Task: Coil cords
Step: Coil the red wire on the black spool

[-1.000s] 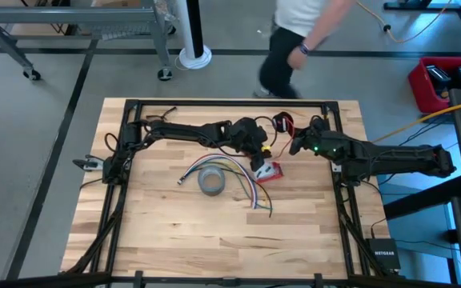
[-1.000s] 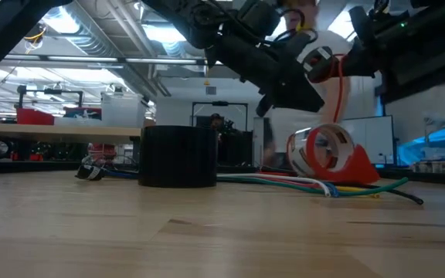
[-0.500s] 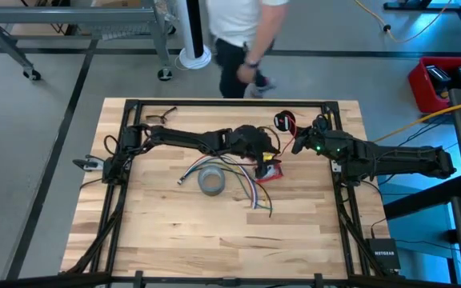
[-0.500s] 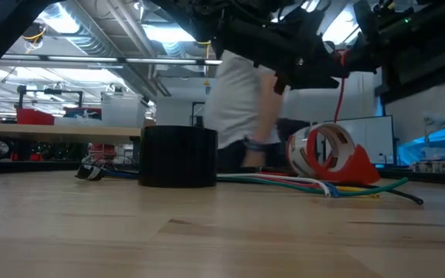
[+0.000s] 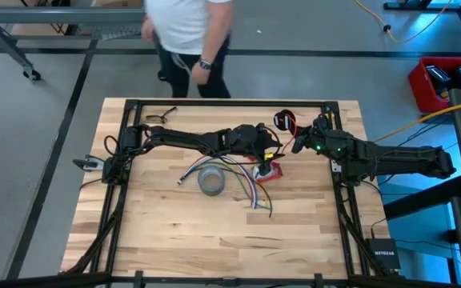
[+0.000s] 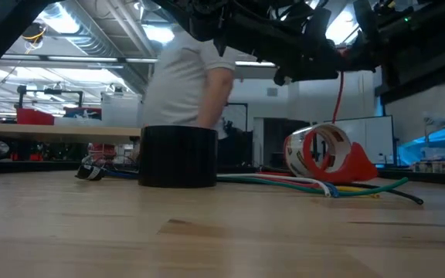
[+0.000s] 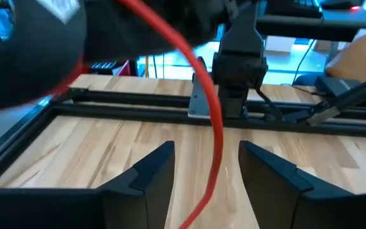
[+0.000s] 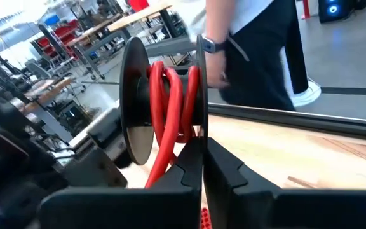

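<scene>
Right end effector (image 8: 203, 166) is clamped on the rim of a black spool (image 8: 164, 102) already carrying several turns of red wire (image 8: 170, 95); we find spool and wire held above the counter's (image 5: 174, 232) far side. Left end effector (image 7: 205, 172) stands with fingers apart, the wire running loosely between them, not gripped. We judge the winding step under way. Next move calls for the left fingers to close on the wire and lay a further turn onto the spool while the right holds steady. Coloured cords (image 5: 242, 180) lie uncoiled beside a tape roll (image 5: 212, 182).
</scene>
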Tool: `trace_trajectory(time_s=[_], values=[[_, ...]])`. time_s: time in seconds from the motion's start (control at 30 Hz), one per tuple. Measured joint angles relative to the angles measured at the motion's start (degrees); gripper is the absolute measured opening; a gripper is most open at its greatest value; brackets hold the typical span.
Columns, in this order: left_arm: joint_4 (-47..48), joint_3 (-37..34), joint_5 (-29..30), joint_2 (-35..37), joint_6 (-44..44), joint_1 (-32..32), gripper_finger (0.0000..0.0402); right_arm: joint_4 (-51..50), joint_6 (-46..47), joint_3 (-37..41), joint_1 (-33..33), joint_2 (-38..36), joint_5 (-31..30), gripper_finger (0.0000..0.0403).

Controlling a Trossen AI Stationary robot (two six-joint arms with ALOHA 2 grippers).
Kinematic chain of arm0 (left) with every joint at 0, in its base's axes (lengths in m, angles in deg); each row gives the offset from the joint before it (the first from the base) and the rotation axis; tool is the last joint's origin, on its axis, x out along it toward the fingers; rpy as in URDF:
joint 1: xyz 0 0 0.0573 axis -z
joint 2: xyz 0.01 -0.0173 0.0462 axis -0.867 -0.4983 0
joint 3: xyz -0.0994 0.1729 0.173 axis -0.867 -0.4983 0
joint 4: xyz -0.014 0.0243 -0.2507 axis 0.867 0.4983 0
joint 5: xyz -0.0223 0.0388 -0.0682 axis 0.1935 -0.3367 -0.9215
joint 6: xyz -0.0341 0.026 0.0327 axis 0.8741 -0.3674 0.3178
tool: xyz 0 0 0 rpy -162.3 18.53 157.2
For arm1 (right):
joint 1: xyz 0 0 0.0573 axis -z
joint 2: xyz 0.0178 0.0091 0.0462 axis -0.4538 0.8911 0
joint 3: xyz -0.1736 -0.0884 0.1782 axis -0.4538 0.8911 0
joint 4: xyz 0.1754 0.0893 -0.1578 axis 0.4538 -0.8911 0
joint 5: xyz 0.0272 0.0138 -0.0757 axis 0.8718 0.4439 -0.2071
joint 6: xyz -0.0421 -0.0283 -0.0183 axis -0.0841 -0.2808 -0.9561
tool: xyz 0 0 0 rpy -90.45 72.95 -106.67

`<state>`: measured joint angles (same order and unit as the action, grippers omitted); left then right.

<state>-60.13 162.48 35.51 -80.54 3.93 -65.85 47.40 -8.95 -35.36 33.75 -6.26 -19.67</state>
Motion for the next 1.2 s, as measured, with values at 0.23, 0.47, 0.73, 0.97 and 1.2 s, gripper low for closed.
trace_trajectory(time_s=[0.23,0.47,0.73,0.97,1.2], values=[[0.1,0.0,0.0,0.0,0.1,0.1,0.0168,5.1,0.0,0.0,0.0,0.0,3.0,0.0003],[1.0,0.0,0.0,0.0,0.3,0.1,0.015,5.3,0.0,0.0,0.0,0.0,3.0,0.0003],[5.6,0.0,0.0,0.0,2.6,0.1,0.009,5.0,0.0,0.0,0.0,0.0,3.0,0.0003],[3.7,0.0,0.0,0.0,1.3,0.1,0.0064,5.0,0.0,0.0,0.0,0.0,3.0,0.0003],[3.2,0.0,0.0,0.0,1.2,0.1,0.006,5.1,0.0,0.0,0.0,0.0,3.0,0.0003]])
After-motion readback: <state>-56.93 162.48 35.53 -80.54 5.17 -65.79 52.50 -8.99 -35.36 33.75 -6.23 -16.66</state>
